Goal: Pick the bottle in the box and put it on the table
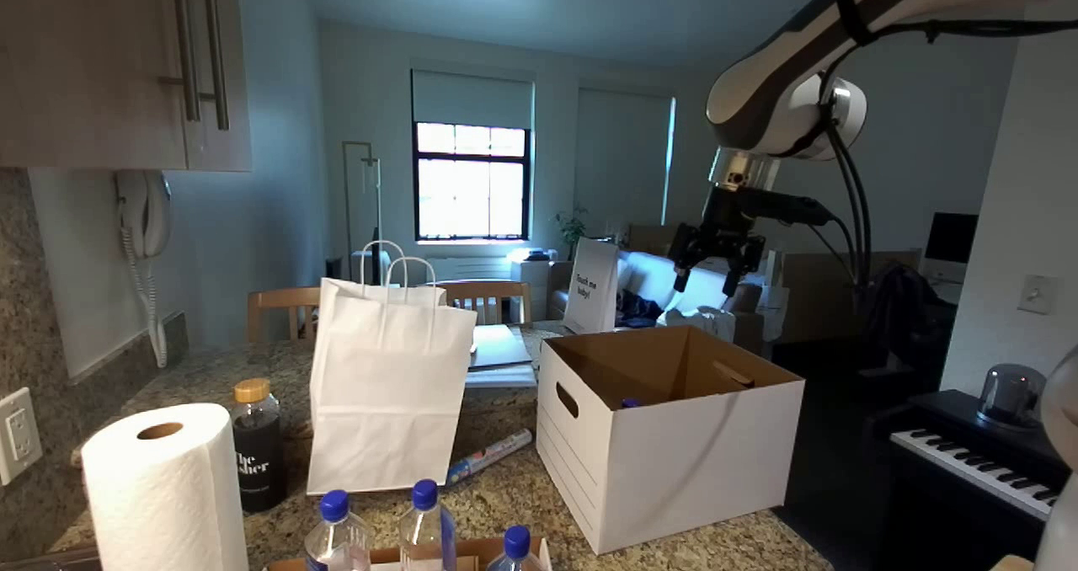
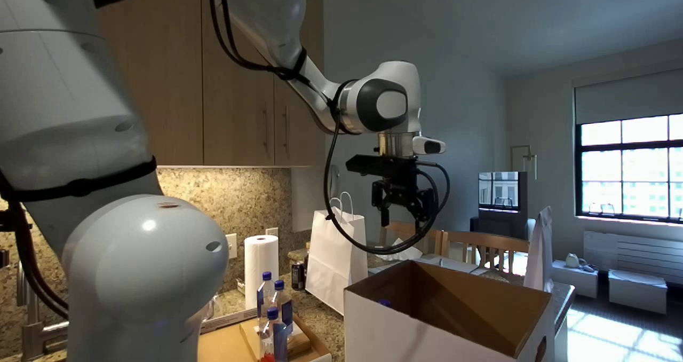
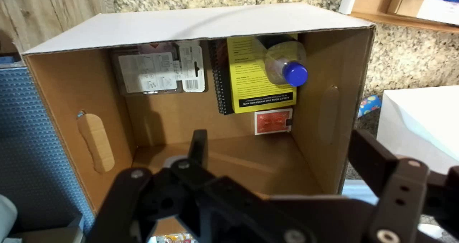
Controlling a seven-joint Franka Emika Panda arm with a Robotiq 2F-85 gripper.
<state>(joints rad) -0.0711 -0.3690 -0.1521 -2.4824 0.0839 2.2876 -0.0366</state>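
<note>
Granite countertop (image 1: 504, 497) | paper bag (image 1: 387, 386) near box (image 1: 699, 461) | box surrounds bottle (image 3: 286, 62), yellow book (image 3: 251, 76)

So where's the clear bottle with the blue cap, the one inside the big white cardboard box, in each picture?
In an exterior view: the clear, blue-capped bottle is below and right of centre; only its cap shows.
In an exterior view: only the cap, low, slightly right of centre.
Wrist view: bottle above and right of centre.
Shared landmark: the cardboard box, white outside, brown inside.
</note>
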